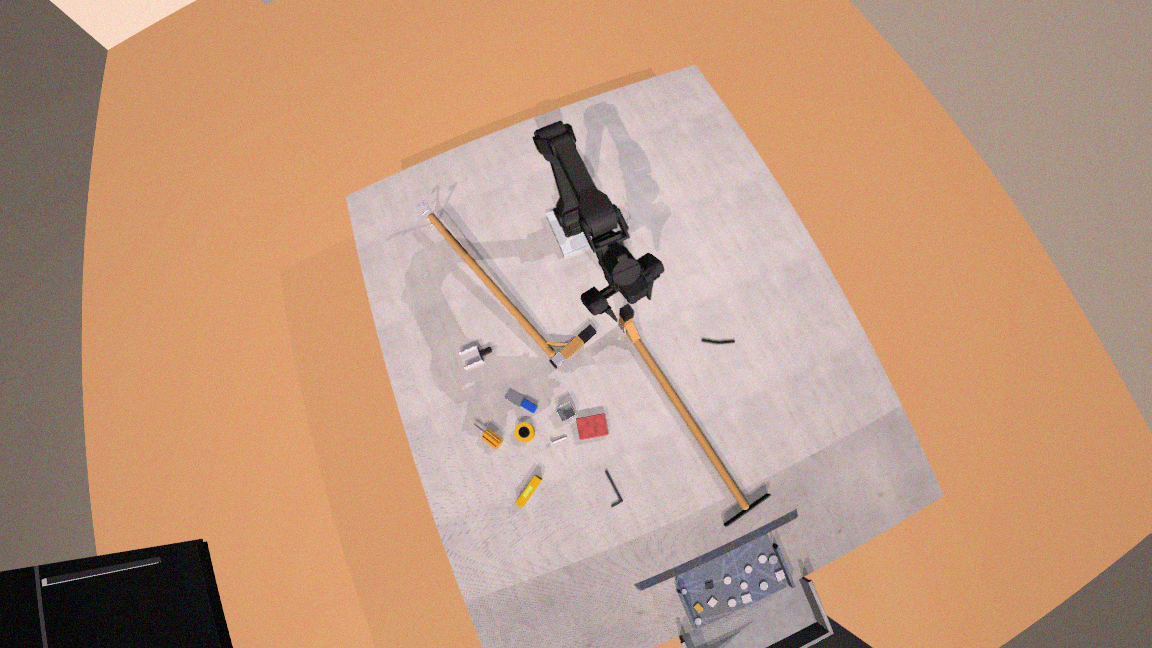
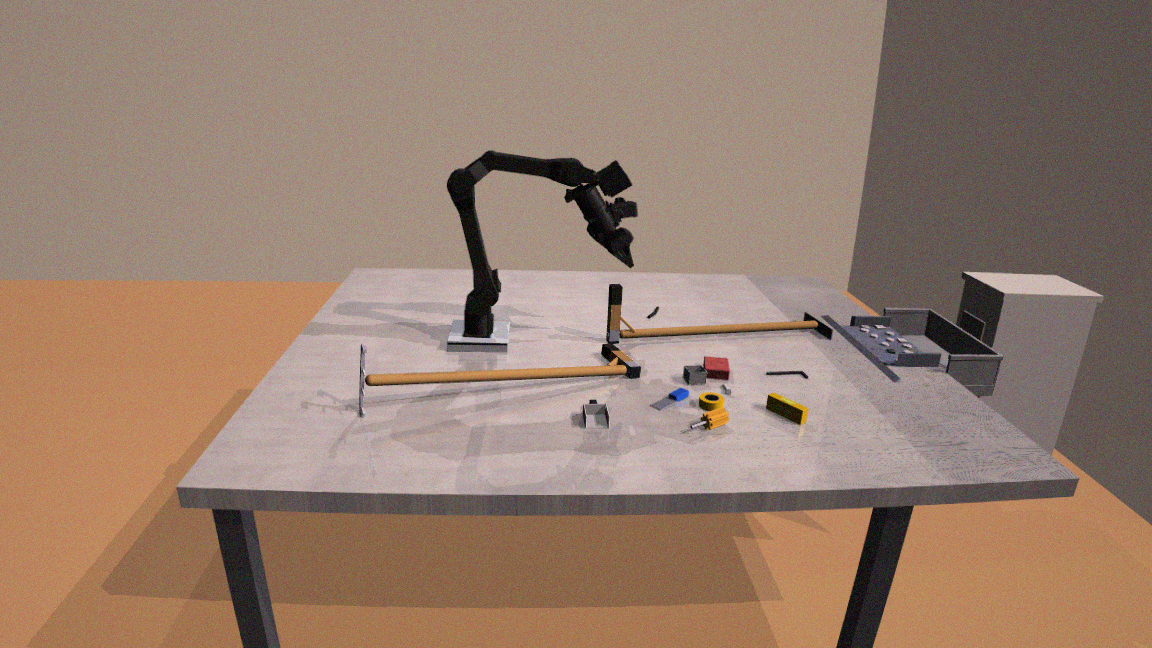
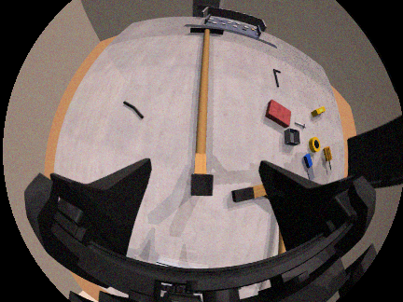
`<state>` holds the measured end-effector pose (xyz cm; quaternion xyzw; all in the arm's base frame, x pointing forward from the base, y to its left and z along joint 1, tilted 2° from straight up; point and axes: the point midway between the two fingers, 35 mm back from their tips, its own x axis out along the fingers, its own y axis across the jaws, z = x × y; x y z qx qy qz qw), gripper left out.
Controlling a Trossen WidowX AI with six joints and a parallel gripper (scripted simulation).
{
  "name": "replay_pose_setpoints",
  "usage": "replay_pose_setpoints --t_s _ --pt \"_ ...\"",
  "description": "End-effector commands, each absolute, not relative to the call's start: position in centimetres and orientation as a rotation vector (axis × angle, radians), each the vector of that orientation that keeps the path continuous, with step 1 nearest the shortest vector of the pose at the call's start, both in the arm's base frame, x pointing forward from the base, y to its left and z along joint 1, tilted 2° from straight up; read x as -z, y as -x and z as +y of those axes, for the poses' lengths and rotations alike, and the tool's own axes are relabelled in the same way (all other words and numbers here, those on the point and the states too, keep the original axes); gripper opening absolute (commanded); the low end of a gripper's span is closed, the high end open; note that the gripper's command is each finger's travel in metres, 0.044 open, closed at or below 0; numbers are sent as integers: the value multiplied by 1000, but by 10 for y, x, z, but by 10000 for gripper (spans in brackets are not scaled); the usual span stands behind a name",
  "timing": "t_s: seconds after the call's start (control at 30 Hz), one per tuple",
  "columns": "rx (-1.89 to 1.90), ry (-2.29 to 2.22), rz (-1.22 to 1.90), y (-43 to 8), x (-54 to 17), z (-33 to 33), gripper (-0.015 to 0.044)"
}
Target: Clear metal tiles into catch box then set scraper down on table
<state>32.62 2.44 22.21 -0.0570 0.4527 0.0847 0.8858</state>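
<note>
The long scraper [image 1: 683, 411] [image 2: 725, 328] [image 3: 203, 93] lies on the table, its black blade [image 1: 747, 509] [image 2: 817, 325] [image 3: 206, 31] toward the steel plate and its black-topped grip [image 1: 626, 312] [image 2: 615, 306] [image 3: 201, 185] standing upright at the near end. My gripper [image 1: 631, 307] [image 2: 630, 264] [image 3: 207, 165] is open and empty, above the grip; in the wrist view the grip shows between the fingers. Several small tiles, mostly whitish, sit on the steel plate [image 1: 696, 594] [image 2: 874, 348]. The catch box [image 1: 817, 608] [image 2: 970, 374] [image 3: 235, 18] adjoins its far end; its inside is partly hidden.
A second wooden-handled tool [image 1: 491, 286] [image 2: 499, 375] with a silver head lies to one side, its grip near the scraper's. A red block [image 1: 592, 426] [image 2: 716, 367] [image 3: 278, 113], a yellow ring [image 1: 524, 432] [image 2: 711, 400] [image 3: 314, 144] and a hex key [image 1: 614, 487] lie beside the scraper handle.
</note>
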Motion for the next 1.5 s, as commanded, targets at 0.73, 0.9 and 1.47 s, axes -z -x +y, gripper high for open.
replay_pose_setpoints --t_s 0.73,0.9,1.47 --pt "-161 97 862 -275 -203 17 440" --pt "-161 97 862 -276 -189 16 440" --pt "-161 97 861 -283 -159 16 440"
